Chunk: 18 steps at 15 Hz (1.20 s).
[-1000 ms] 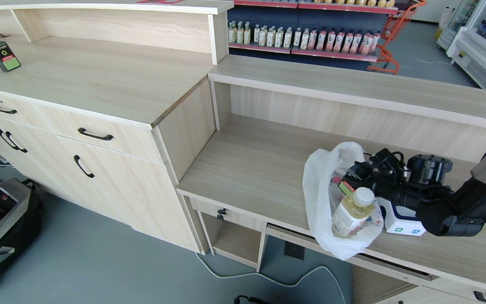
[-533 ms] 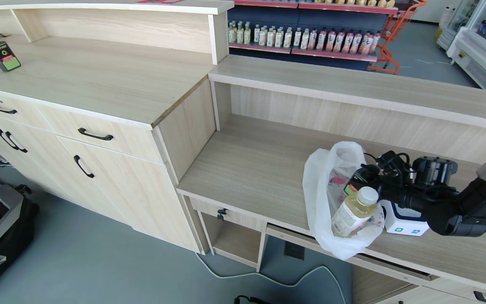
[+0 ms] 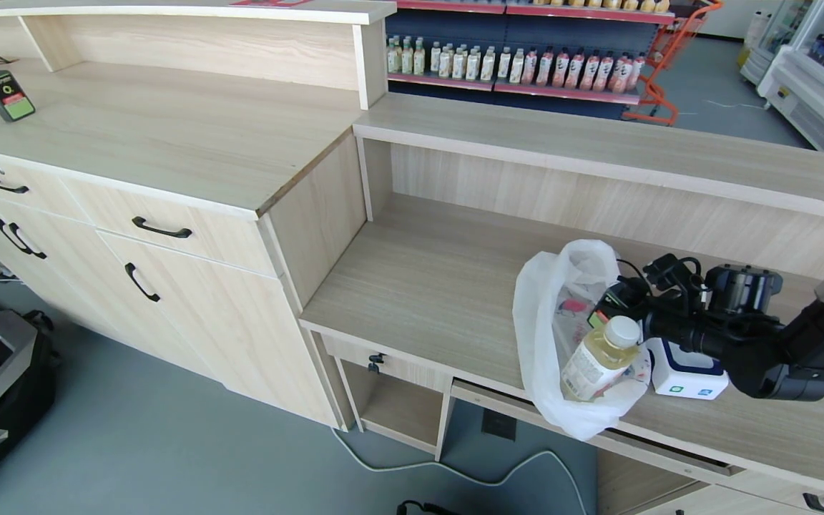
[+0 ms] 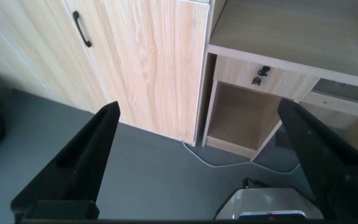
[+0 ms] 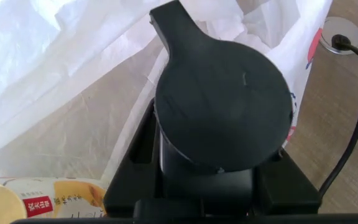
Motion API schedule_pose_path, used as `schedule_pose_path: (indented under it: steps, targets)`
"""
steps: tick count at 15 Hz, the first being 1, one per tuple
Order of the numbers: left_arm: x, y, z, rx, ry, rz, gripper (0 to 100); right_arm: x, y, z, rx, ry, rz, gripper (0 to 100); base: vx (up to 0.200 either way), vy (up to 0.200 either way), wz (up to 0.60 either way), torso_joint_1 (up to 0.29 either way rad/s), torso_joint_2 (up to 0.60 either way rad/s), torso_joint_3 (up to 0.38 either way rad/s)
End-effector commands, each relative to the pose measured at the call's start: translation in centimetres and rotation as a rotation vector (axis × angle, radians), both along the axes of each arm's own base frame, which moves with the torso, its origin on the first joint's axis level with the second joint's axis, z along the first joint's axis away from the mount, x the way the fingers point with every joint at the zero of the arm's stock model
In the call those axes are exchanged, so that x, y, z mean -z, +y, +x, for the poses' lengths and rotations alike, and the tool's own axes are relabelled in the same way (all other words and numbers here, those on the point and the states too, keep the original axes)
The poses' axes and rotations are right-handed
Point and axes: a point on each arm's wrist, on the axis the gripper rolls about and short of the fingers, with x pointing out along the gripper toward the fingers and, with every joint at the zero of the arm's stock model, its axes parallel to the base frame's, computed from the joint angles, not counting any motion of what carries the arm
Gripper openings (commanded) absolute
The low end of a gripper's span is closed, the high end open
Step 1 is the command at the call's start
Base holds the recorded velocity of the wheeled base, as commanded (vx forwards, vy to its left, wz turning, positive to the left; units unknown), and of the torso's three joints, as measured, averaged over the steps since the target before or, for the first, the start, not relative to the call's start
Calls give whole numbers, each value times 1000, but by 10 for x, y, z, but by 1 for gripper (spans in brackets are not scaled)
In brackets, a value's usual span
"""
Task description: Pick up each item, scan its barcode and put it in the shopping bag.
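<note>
Pale wood counter (image 3: 455, 286) in two levels here, with shelves of drinks (image 3: 512, 64) behind it at 12 o'clock. Down at 4 o'clock, on the lower level, we have the white plastic shopping bag (image 3: 537, 315), its mouth facing 3 o'clock. In that mouth leans a bottle (image 3: 594, 361) of pale yellow drink, white cap tipped towards 1 o'clock.

The right claw (image 3: 609, 307) sits right at the bag's mouth, just at 12 o'clock of the bottle cap. It is partly closed, and most likely has hold of something. From the right wrist we see a black rounded piece (image 5: 222, 106) over the bag's plastic.

A white and blue box (image 3: 687, 372) stands just beside the bag at its 3 o'clock. Up at 10 o'clock, on the higher level, lies a black bottle with a green label.

The left claw (image 4: 197, 112) hangs low over the grey floor (image 4: 154, 168), in front of the cabinet (image 4: 160, 62), spread wide and gripping nothing.
</note>
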Motion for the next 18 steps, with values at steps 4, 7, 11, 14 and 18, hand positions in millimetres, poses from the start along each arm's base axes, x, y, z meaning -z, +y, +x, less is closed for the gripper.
schedule_pose_path:
  steps: [4, 7, 11, 14, 18]
  targets:
    - [0, 0, 0, 0, 0, 0, 100, 2, 1, -3, -2, 11, -3, 0, 0, 0, 0, 0, 0, 0]
    - [0, 0, 0, 0, 0, 0, 100, 1, 1, -5, -1, 12, -2, 100, 0, 0, 0, 0, 0, 0]
    - [0, 0, 0, 0, 0, 0, 100, -9, -1, -6, 6, -10, 7, 100, 0, 0, 0, 0, 0, 0]
    - [0, 0, 0, 0, 0, 0, 100, -45, -4, -16, 21, -93, 11, 100, 0, 0, 0, 0, 0, 0]
    - [0, 0, 0, 0, 0, 0, 100, -94, -30, -85, 121, -167, -42, 100, 0, 0, 0, 0, 0, 0]
